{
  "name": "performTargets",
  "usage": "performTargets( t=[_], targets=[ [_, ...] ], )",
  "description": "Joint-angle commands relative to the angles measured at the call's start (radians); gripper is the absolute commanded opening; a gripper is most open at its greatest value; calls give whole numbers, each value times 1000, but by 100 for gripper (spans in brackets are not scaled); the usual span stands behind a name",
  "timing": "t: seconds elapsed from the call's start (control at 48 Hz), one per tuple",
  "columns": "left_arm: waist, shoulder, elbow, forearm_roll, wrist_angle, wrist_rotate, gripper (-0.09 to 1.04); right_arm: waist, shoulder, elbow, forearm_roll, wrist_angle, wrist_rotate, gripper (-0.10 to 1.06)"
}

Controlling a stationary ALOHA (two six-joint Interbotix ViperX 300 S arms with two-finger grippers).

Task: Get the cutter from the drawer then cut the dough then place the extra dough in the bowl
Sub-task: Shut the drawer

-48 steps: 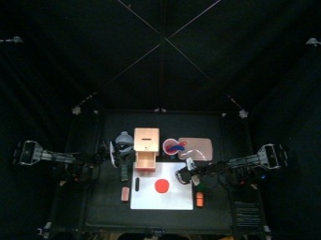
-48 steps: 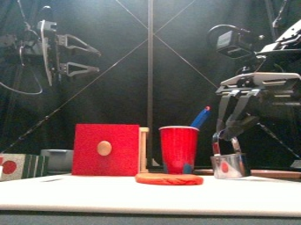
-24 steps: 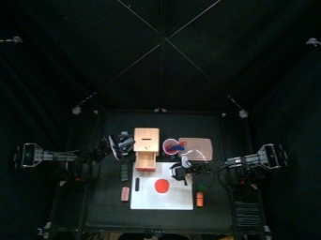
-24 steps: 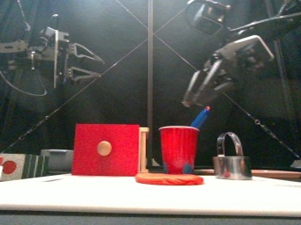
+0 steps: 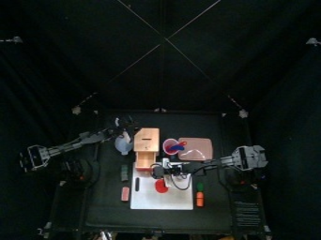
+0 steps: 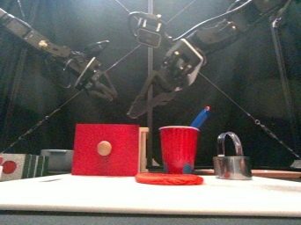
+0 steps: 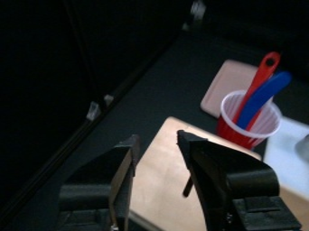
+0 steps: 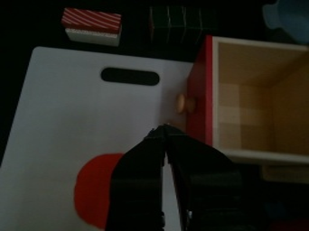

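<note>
The metal cutter (image 6: 231, 163) stands upright on the white board (image 8: 60, 117), right of the flat red dough (image 6: 168, 178); nothing holds it. My right gripper (image 8: 163, 149) is shut and empty. It hangs high over the board's left part (image 5: 167, 170), near the dough (image 8: 103, 194) and the wooden box's pulled-out drawer (image 8: 248, 104), which shows bare wood inside. My left gripper (image 7: 157, 161) is open and raised (image 6: 104, 83) at the box's back left (image 5: 122, 135), near the blue-grey bowl (image 5: 122, 145).
A red cup (image 6: 179, 149) with toy knives stands behind the dough, beside the pink tray (image 7: 232, 79). A red striped toy (image 8: 93, 23) and a dark green block (image 8: 176, 20) lie left of the board. The red drawer front (image 6: 106, 149) faces forward.
My right gripper left the cutter standing, rose, swung left over the board and shut. My left arm swung toward the back near the bowl, jaws a little narrower.
</note>
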Motion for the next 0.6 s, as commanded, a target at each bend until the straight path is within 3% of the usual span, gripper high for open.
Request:
performTargets(
  t=[0.021, 0.146, 0.312, 0.604],
  targets=[
    [6, 84, -100, 63, 110, 3, 65, 5, 29, -92, -3, -5, -9, 21],
    [41, 173, -167, 129, 146, 9, 57, 5, 77, -140, -11, 0, -6, 16],
    [80, 324, -298, 192, 218, 46, 57, 17, 137, -206, -12, 31, -3, 16],
    [86, 509, -476, 78, 359, 239, 57, 17, 196, -282, -12, 140, -5, 16]
  ],
)
